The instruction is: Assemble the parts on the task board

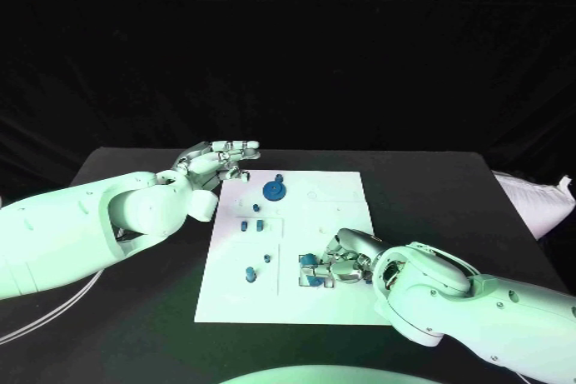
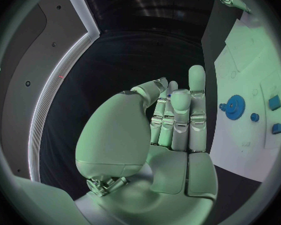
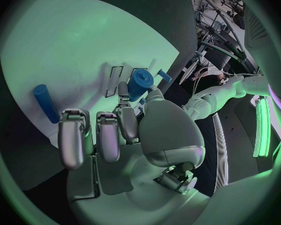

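Observation:
The white task board (image 1: 315,202) lies mid-table. My left hand (image 1: 220,161) hovers at its far left corner, fingers held together with the thumb against them (image 2: 172,110). It holds nothing. On the board nearby are a blue gear (image 1: 276,190) (image 2: 235,105) and a few small blue pieces (image 1: 251,226). My right hand (image 1: 340,265) hovers over the board's near right part. Its thumb and a finger pinch a blue cylinder (image 3: 139,83) (image 1: 315,272). Another blue peg (image 3: 45,103) lies apart on the board.
More blue pieces sit along the board's left side (image 1: 266,256) (image 1: 251,274). A white bag (image 1: 535,201) lies at the table's right edge. A pale cable (image 1: 48,316) runs under my left arm. Bare black table (image 1: 444,192) lies to the right of the board.

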Motion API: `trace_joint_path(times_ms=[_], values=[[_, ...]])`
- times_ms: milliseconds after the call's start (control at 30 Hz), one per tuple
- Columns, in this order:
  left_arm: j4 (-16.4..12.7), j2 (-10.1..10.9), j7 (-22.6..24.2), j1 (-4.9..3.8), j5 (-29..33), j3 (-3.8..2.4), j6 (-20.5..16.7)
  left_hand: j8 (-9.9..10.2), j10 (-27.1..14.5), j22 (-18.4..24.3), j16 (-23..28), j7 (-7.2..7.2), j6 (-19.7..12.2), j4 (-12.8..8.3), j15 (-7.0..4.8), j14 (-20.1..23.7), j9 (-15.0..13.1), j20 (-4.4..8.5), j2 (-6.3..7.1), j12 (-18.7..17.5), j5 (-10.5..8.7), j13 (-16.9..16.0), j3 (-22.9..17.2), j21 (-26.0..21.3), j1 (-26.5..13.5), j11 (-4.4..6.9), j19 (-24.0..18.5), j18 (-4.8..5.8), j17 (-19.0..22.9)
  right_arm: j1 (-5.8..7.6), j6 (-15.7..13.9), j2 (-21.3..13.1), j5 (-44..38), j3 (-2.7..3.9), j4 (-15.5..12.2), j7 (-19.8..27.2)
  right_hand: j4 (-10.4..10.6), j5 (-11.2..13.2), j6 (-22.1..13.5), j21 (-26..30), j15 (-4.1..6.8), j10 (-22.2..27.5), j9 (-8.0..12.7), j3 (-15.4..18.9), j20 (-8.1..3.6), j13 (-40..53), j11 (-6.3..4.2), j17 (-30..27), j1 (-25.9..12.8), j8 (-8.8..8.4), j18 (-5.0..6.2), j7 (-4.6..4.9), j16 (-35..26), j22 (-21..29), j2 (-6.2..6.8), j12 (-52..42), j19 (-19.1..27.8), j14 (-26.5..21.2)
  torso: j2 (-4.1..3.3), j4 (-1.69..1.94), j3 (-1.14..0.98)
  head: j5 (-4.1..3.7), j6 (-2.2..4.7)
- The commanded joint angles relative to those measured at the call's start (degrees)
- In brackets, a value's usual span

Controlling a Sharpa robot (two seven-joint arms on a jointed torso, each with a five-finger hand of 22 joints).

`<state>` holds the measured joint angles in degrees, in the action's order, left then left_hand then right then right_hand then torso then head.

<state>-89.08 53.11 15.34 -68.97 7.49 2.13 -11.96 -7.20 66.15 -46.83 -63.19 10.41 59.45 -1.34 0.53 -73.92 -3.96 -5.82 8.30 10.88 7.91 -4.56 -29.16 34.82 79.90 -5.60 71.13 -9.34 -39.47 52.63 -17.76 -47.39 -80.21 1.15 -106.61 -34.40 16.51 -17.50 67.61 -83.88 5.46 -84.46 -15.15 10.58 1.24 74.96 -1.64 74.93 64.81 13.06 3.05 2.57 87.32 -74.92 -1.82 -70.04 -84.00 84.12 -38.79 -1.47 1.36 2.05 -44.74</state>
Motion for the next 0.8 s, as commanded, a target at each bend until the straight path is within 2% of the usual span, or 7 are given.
trace_joint_path(times_ms=[33, 133, 267, 367, 533, 667, 800], values=[[-0.2, 0.0, 0.2, -0.03, -0.2, -0.03, 1.1, -0.1, -0.4, 0.1, 0.2, -0.13, -0.4, -0.4, -0.02, 0.6, 0.1, -0.16, -0.34, 0.3, 0.29, 0.1, 0.1, -0.2, -0.1, -0.14, -0.4, -1.09, 0.0, -0.06, 1.2, 0.1, -1.7, -0.01, 0.0, -0.4, 0.1, 0.2, -0.2, 0.0, -0.04, 0.0, -0.1, 0.3, -0.52, 1.0, -0.14, 9.9, -0.3, -0.28, -0.77, -0.04, -0.1, -5.6, -0.33, 0.4, -2.1, 4.9, -0.02, 0.0, -0.01, 0.07, -0.05], [-0.2, 0.0, 0.2, -0.03, -0.2, -0.03, 1.0, -0.1, -0.4, 0.1, 0.2, -0.13, -0.4, -0.4, -0.02, 0.6, 0.1, -0.16, -0.34, 0.3, 0.29, 0.1, 0.1, -0.2, -0.1, -0.14, -0.4, -1.09, 0.0, -0.06, 0.9, 0.1, -1.7, -0.01, 0.0, -0.4, 0.1, 0.7, -0.2, 0.0, -0.03, 0.0, -0.2, 0.5, -0.52, 0.9, -0.15, 9.9, -0.6, -0.29, -0.78, -0.05, -0.1, -5.6, -0.52, 0.5, -2.1, 4.9, 0.0, -0.02, 0.0, 0.05, -0.04], [-0.1, -0.1, 0.2, -0.03, -0.2, -0.03, 1.0, -0.1, -0.4, 0.1, 0.2, -0.13, -0.4, -0.4, -0.02, 0.6, 0.1, -0.16, -0.34, 0.3, 0.29, 0.1, 0.1, -0.2, -0.1, -0.14, -0.4, -1.09, 0.0, -0.06, -0.3, 0.2, -2.1, -0.01, 0.0, -0.2, -0.1, 9.5, -0.4, 0.3, -0.07, 0.2, -1.0, 3.5, -0.51, 0.6, -0.09, 9.7, -5.1, -0.48, -0.72, 0.01, -0.2, -5.4, -0.5, 1.4, -2.0, 4.8, 0.0, -0.01, 0.0, 0.02, -0.03], [-0.1, -0.1, 0.2, -0.03, -0.2, -0.03, 1.1, -0.1, -0.4, 0.1, 0.2, -0.13, -0.4, -0.4, -0.02, 0.6, 0.1, -0.16, -0.34, 0.3, 0.29, 0.1, 0.1, -0.2, -0.1, -0.14, -0.4, -1.09, 0.0, -0.06, -1.2, 0.2, -2.5, -0.01, -0.2, 0.0, 0.4, 13.6, -0.6, 0.4, -0.13, 0.3, -1.6, 4.9, -0.44, 0.3, 0.03, 9.5, -9.7, -0.66, -0.68, 0.07, -0.3, -5.2, 1.3, 2.2, -1.9, 4.8, -0.01, 0.01, -0.03, -0.06, 0.02], [-0.1, -0.1, 0.2, -0.03, -0.2, -0.03, 1.2, -0.1, -0.5, 0.1, 0.3, -0.1, -0.5, -0.4, 0.01, 0.7, 0.1, -0.18, -0.38, 0.4, 0.31, 0.1, 0.1, -0.2, -0.1, -0.17, -0.4, -1.08, 0.3, -0.06, -1.6, 0.0, -2.8, -0.01, -0.5, 0.1, 0.4, 14.1, -0.7, 0.3, -0.16, 0.2, -2.2, 3.2, -0.4, 0.4, 0.01, 9.6, -13.0, -0.77, -0.71, 0.09, -0.3, -5.4, 2.44, 2.3, -2.0, 4.8, -0.02, 0.01, -0.02, -0.05, 0.03], [-0.1, -0.1, 0.2, -0.03, -0.2, -0.03, 1.2, -0.1, -0.5, 0.1, 0.3, -0.1, -0.5, -0.4, 0.01, 0.7, 0.1, -0.18, -0.38, 0.4, 0.31, 0.1, 0.1, -0.2, -0.1, -0.17, -0.4, -1.08, 0.3, -0.07, -2.3, -0.5, -3.2, -0.01, -0.9, 0.2, -0.1, 13.0, -0.5, 0.1, -0.09, -0.1, -2.8, 1.8, -0.45, 0.9, -0.08, 10.0, -9.7, -0.79, -0.8, -0.01, -0.1, -5.8, 1.5, 1.8, -2.2, 4.9, -0.01, 0.02, -0.05, -0.05, 0.03], [0.0, -0.1, 0.2, -0.03, -0.2, -0.03, 1.1, -0.1, -0.5, 0.1, 0.2, -0.09, -0.5, -0.4, 0.01, 0.7, 0.1, -0.18, -0.39, 0.4, 0.32, 0.1, 0.1, -0.2, -0.1, -0.17, -0.4, -1.08, 0.2, -0.09, -2.6, -0.8, -3.9, -0.01, -1.2, 0.1, -1.5, 10.8, -0.4, -0.3, 0.0, -0.4, -3.5, 0.3, -0.56, 1.6, -0.2, 10.5, -4.5, -0.86, -0.91, -0.13, 0.2, -6.3, -0.74, 1.0, -2.4, 5.0, -0.02, -0.05, 0.01, 0.08, 0.08]])
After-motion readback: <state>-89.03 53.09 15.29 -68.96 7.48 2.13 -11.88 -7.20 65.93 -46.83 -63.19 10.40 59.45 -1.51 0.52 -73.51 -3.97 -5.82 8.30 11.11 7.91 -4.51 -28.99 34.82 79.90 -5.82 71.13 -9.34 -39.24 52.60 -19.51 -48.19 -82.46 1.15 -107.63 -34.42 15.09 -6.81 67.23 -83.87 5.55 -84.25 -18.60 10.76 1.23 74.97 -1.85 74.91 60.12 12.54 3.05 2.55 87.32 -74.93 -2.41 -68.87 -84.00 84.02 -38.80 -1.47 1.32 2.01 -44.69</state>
